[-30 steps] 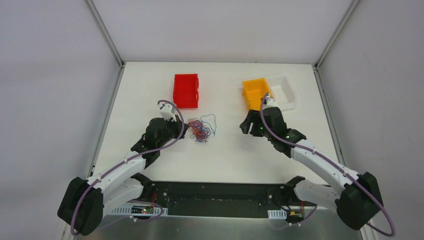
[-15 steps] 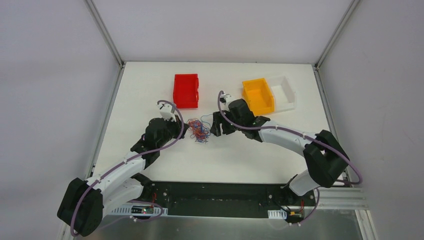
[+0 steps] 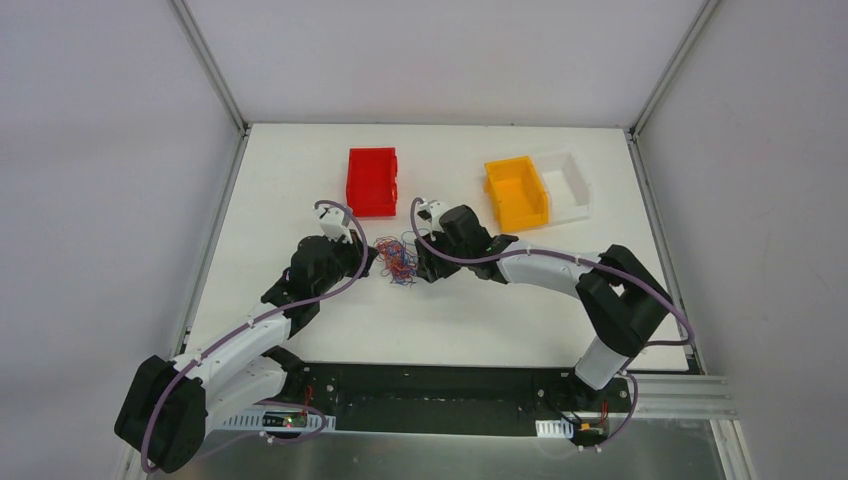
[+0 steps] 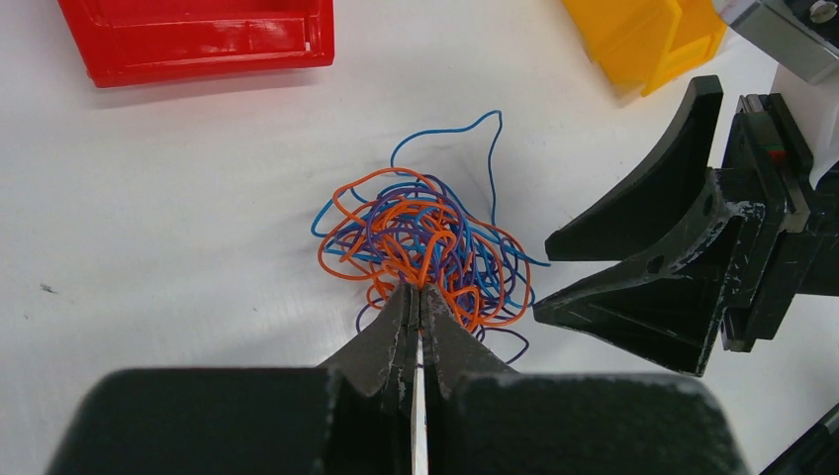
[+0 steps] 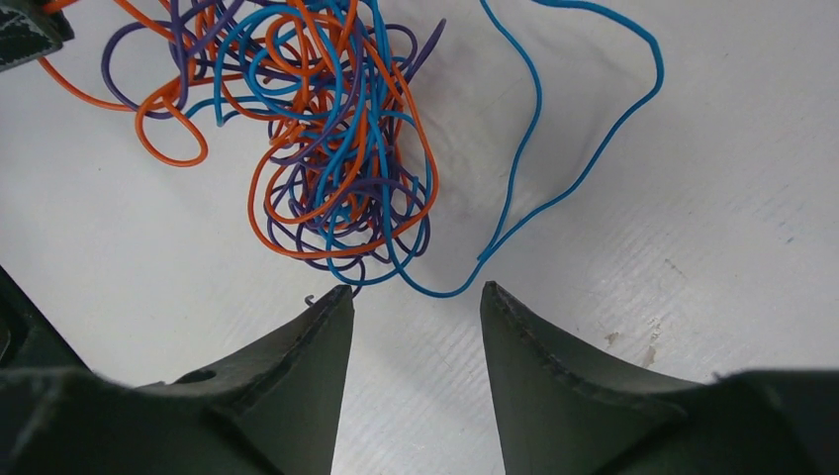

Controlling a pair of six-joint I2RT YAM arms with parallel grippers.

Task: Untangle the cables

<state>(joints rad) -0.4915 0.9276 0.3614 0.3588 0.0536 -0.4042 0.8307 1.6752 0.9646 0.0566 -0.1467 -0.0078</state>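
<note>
Pinching cables, left tool closed; right tool spread beside them.

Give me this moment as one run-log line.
left gripper: shut on cable knot | right gripper: open, tips at knot's edge, gripping nothing | status: not yet untangled

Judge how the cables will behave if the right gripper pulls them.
Probably floppy: the cables lie in thin loose curls. Likely light, so the whole tangle would drag unless the left gripper, shut on them, anchors it. Thin strands may slip from the right gripper.
</note>
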